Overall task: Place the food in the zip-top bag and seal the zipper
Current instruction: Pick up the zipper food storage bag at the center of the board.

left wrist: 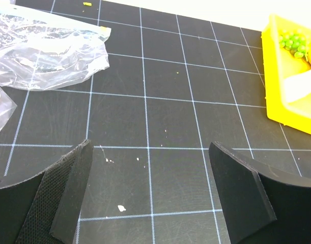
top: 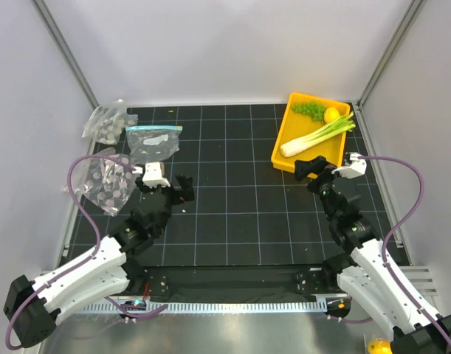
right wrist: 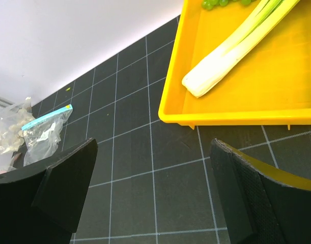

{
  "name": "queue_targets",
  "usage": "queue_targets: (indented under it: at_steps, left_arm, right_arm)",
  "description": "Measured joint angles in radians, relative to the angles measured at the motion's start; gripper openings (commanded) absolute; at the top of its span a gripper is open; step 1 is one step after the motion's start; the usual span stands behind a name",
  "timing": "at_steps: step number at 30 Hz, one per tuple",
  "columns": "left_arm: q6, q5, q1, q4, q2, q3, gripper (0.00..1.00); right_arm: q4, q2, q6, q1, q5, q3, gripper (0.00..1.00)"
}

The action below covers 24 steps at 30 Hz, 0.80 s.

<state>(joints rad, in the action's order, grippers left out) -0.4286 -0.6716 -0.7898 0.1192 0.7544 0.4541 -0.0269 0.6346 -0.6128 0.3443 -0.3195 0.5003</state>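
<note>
The leek [top: 317,136], lemon [top: 331,114] and green grapes [top: 308,109] lie in a yellow tray [top: 286,140] at the back right. A large clear dotted bag [top: 109,184] lies at the left edge; I cannot make out its pink zipper. My left gripper [top: 164,188] is open and empty just right of that bag, over bare mat [left wrist: 150,188]. My right gripper [top: 317,171] is open and empty just in front of the tray [right wrist: 152,188]. The right wrist view shows the leek [right wrist: 231,56] and grapes [right wrist: 216,4] in the tray [right wrist: 236,117].
A clear bag with a light-blue zipper [top: 153,140] lies behind the left gripper and shows in the left wrist view [left wrist: 48,56]. A smaller bunched dotted bag [top: 105,122] sits at the back left corner. White walls and metal posts ring the black gridded mat.
</note>
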Motion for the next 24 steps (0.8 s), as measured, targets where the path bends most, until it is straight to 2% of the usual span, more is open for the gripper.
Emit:
queue_targets:
  at_steps: [10, 14, 19, 24]
  left_arm:
    - [-0.001, -0.01, 0.0, 0.0, 0.023, 0.004, 1.0]
    - [-0.048, -0.078, 0.006, -0.045, 0.069, 0.036, 1.0]
    - [-0.166, -0.119, 0.1, -0.175, 0.162, 0.139, 1.0]
    - [-0.301, -0.135, 0.201, -0.289, 0.253, 0.179, 1.0]
  right_arm:
    - [0.0, -0.013, 0.0, 0.0, -0.001, 0.0, 1.0]
    - [0.0, -0.013, 0.0, 0.0, -0.001, 0.0, 1.0]
    - [0.0, -0.013, 0.0, 0.0, -0.002, 0.0, 1.0]
    - [0.0, -0.005, 0.0, 0.0, -0.002, 0.0, 1.0]
